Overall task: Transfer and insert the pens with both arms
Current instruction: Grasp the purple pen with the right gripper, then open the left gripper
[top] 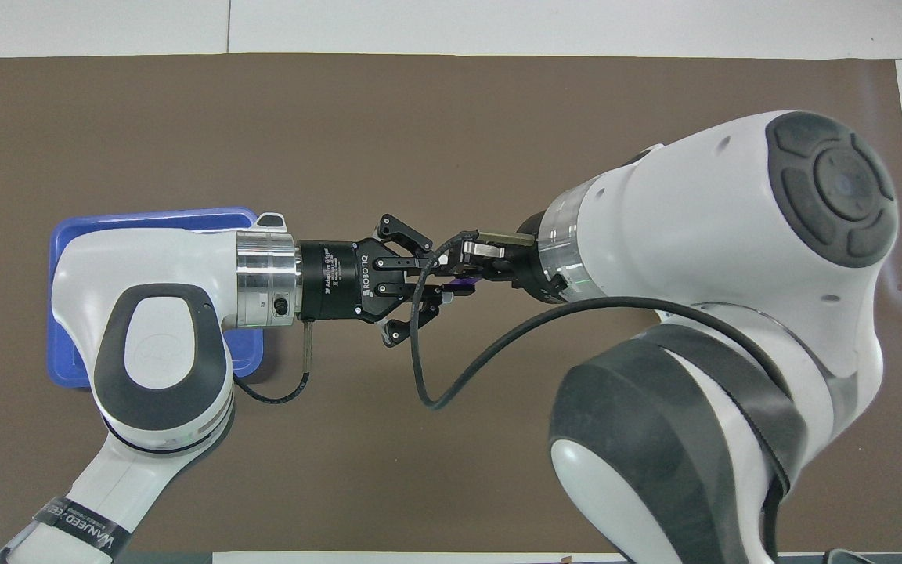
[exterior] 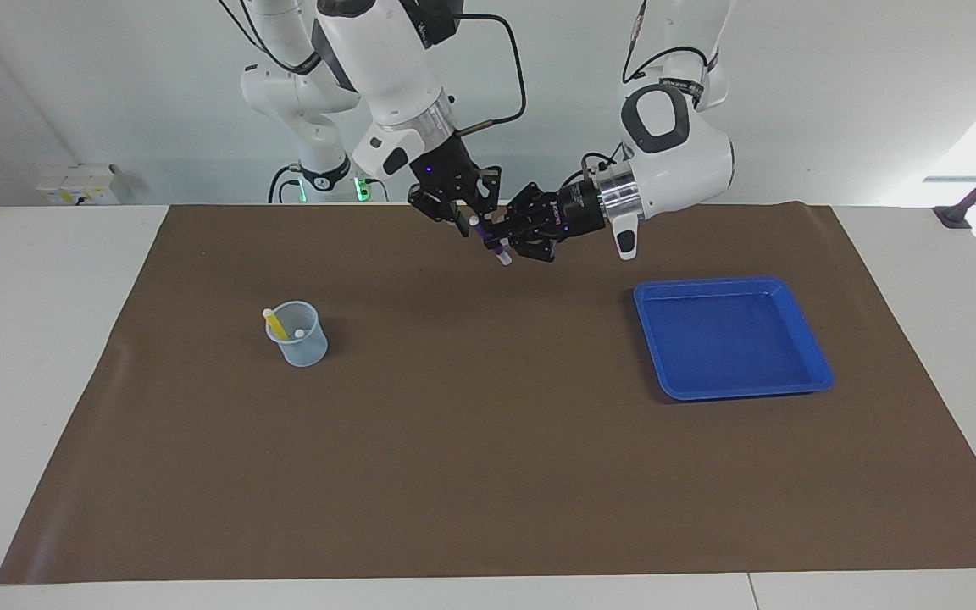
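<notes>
Facing view: slim purple marker pen with whitish ends (exterior: 488,236), steeply tilted, held aloft over the brown mat's robot-side edge. Left gripper (exterior: 502,239) jaws clenched on its lower part; right gripper (exterior: 467,218) jaws closing round its upper end, grip not certain. Translucent plastic cup (exterior: 298,334) with yellow pen (exterior: 275,324) stands toward the right arm's end.

Overhead view: purple pen (top: 463,283) lies between both grippers; blue plastic tray (top: 79,235) lies under the left arm.

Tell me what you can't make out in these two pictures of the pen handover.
- Overhead view: the cup is fully hidden under the right arm.
- Overhead view: the purple pen shows only as a sliver between the left gripper and the right gripper.
- Overhead view: much of the blue tray is covered by the left arm.
- Facing view: beside the yellow pen, only a whitish tip shows in the cup; its colour is hidden.
</notes>
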### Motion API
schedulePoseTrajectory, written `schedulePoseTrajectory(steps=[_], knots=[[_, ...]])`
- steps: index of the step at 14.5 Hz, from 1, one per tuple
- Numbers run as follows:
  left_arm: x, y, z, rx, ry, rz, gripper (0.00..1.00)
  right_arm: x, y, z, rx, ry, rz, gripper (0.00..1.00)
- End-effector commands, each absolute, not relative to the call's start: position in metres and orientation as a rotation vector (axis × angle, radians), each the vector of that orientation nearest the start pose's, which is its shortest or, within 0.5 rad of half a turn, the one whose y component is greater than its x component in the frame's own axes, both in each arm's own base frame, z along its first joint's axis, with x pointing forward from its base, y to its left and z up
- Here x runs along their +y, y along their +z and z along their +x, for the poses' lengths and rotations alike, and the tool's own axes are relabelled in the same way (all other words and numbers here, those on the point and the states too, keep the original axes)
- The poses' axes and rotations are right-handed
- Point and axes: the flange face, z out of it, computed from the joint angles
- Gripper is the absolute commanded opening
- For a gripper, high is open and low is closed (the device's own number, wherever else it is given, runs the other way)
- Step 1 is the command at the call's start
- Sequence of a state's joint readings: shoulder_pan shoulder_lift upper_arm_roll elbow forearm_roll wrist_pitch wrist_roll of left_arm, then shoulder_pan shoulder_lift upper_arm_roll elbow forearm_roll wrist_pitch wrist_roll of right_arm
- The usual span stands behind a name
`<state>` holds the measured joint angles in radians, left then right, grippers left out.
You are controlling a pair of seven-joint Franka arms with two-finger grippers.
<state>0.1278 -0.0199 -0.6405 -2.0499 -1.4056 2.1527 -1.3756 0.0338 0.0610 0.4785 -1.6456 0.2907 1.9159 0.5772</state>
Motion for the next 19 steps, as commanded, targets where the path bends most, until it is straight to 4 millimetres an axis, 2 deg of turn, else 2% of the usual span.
schedulePoseTrajectory(steps=[1,5,6,8,10,11,13,15,18,19], knots=[[-0.315,0.489,0.468,1.606,-1.060,1.407,0.00,0.305,0.595,0.521,0.220,-0.040,-2.733,0.00],[-0.316,0.491,0.468,1.591,-1.052,1.411,0.00,0.305,0.595,0.521,0.220,-0.042,-2.732,0.00],[-0.315,0.497,0.467,1.596,-1.030,1.403,0.99,0.304,0.595,0.521,0.219,-0.043,-2.736,0.00],[-0.315,0.502,0.462,1.603,-0.995,1.401,1.00,0.301,0.593,0.521,0.207,-0.047,-2.752,0.00],[-0.315,0.502,0.462,1.602,-0.993,1.403,1.00,0.287,0.587,0.522,0.230,-0.032,-2.773,0.00],[-0.315,0.501,0.462,1.603,-0.994,1.403,1.00,0.267,0.585,0.522,0.251,-0.035,-2.794,0.00],[-0.311,0.501,0.464,1.606,-0.989,1.397,1.00,0.239,0.574,0.517,0.170,-0.040,-2.835,0.00],[-0.306,0.500,0.468,1.609,-0.977,1.397,1.00,0.197,0.562,0.512,0.113,-0.062,-2.895,0.00],[-0.285,0.498,0.481,1.613,-0.910,1.463,1.00,0.145,0.547,0.510,-0.086,-0.099,-3.027,0.00],[-0.278,0.498,0.485,1.612,-0.887,1.508,1.00,0.134,0.543,0.510,-0.127,-0.100,-3.056,0.00]])
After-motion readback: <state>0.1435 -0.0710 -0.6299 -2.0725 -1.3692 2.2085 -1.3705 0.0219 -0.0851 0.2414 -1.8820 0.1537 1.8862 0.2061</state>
